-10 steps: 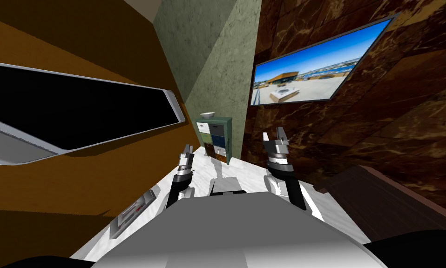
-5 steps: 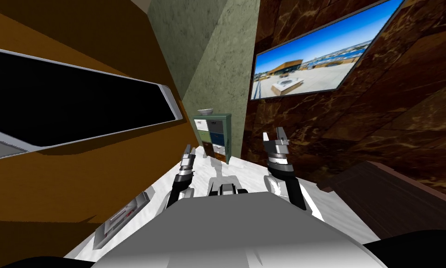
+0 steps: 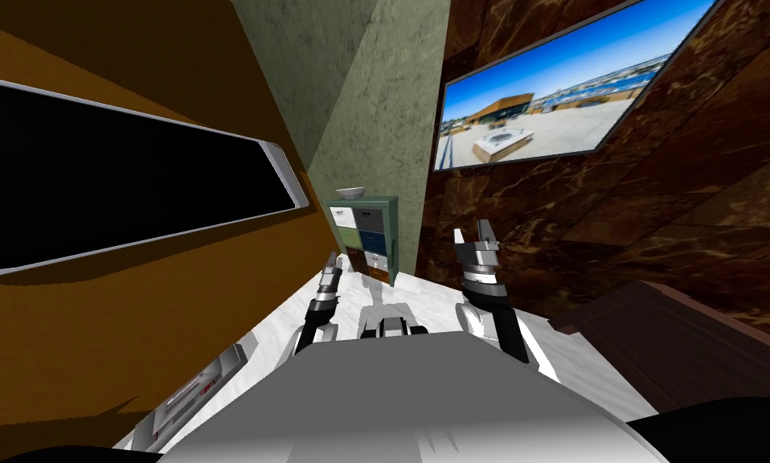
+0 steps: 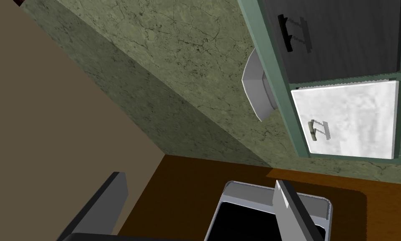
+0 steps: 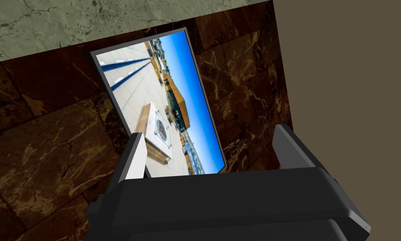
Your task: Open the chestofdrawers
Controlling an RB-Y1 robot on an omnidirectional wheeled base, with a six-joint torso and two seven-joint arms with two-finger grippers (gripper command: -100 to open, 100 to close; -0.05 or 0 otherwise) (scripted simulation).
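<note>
The chest of drawers point(image 3: 367, 237) stands at the far end of the floor against a green wall. It has a green frame and small drawers in white, grey, green, blue and brown. A pale bowl point(image 3: 350, 192) sits on top of it. My left gripper point(image 3: 331, 265) is held out toward the chest, well short of it. In the left wrist view its fingers point(image 4: 107, 201) stand wide apart, open and empty. Beyond them are a dark grey drawer point(image 4: 346, 37) with a black handle point(image 4: 286, 33), a white drawer point(image 4: 350, 121) and the bowl point(image 4: 256, 88). My right gripper point(image 3: 473, 235) is raised at the right, open point(image 5: 212, 155) and empty.
A brown wall with a long grey-framed black opening point(image 3: 118, 201) runs close along my left. A floor vent point(image 3: 190, 394) lies at its foot. Dark low furniture point(image 3: 681, 346) stands at the right, under a dark marble wall. The white marble floor point(image 3: 423, 293) leads to the chest.
The whole head view has shifted, so I have moved forward a little toward the chest. My left hand has moved slightly forward and right. The right arm is unchanged.
</note>
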